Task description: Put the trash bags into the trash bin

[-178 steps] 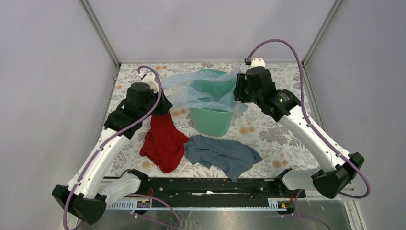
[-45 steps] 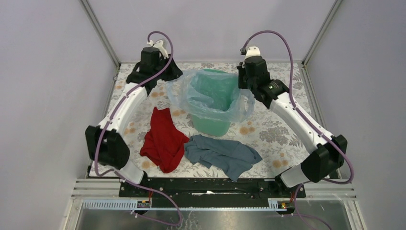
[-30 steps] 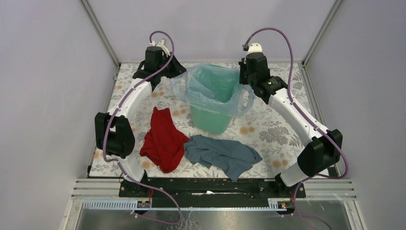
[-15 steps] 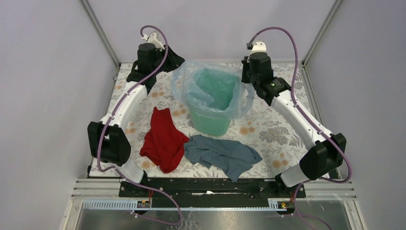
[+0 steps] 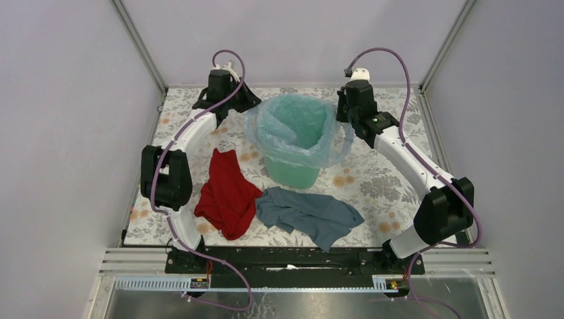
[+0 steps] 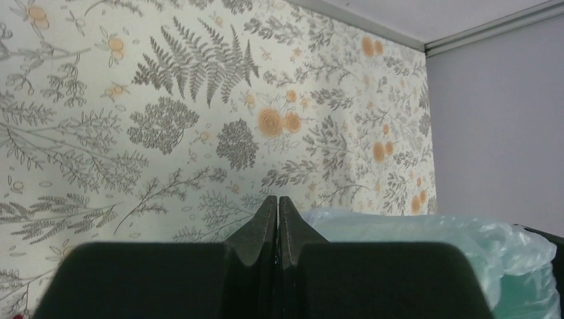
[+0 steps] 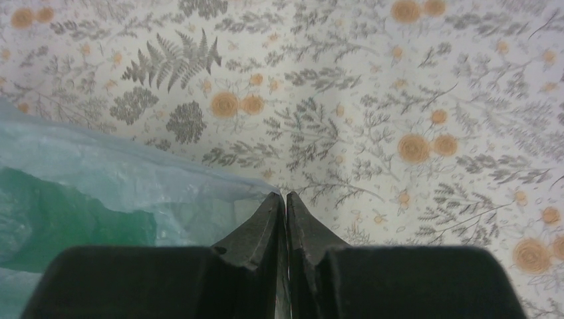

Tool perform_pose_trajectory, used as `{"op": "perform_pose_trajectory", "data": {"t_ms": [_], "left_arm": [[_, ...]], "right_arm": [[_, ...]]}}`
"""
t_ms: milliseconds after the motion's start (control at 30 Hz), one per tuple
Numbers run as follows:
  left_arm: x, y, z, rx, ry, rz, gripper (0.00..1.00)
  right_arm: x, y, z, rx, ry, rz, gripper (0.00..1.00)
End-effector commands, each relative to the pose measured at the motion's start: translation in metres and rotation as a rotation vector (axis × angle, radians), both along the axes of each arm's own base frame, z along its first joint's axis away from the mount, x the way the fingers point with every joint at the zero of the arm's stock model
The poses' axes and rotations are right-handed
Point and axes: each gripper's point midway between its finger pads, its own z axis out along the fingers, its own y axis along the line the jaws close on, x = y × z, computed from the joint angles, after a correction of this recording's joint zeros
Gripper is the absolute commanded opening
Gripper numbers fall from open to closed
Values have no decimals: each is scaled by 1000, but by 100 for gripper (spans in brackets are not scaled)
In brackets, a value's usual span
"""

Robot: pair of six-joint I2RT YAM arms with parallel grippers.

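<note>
- The left gripper has its two dark fingers pressed together tip to tip, with nothing visible between them.
- The right gripper has its fingers drawn in to a hairline slit. The film's edge runs right up to the left finger, and I cannot tell whether a fold of it is caught.
- Two grippers in all, one on each side of the bin at the far end of the table: the left just off the bin's left far corner, the right just off its right far corner.
- One trash bag, thin, crinkly, translucent pale blue. Its mouth is spread open and turned down over the bin's rim all the way round, hanging as a loose ruffled skirt over the upper part of the walls, while the rest sags down inside.
- In the left wrist view the trash bag shows as a puffed, wrinkled fold just to the right of the closed fingers. In the right wrist view the same film fills the lower left, with green showing through it.
- One trash bin, mint green with tapered sides, standing upright in the far middle of the table. Only its lower walls are bare below the film.
- Two cloths lie flat and crumpled nearer the arm bases: one red cloth to the left and one grey-blue cloth beside it, in front of the bin. Their edges are near each other, and both are apart from the bag.
- One table, covered in a pale sheet printed with ferns and orange flowers.
</note>
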Motion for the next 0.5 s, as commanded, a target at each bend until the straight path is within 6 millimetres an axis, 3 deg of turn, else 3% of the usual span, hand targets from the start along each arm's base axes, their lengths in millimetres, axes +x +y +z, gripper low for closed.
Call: {"op": "perform_pose_trajectory", "data": {"t_ms": [0,167,300,467], "left_arm": [[-14,3,4,-21,-10,-7,5],[-38,14,-7,10,9,11,7],[-51,16,-11,35,30,-14,18],[-70,30,-3,98,30,-10,35]], "right_arm": [[-8,5,-12,71,22,17,14],[-15,8,-29,89,46,35,21],[-11,10,-31,63,80,58,25],[-30,-2,-9,14,143,50,51]]}}
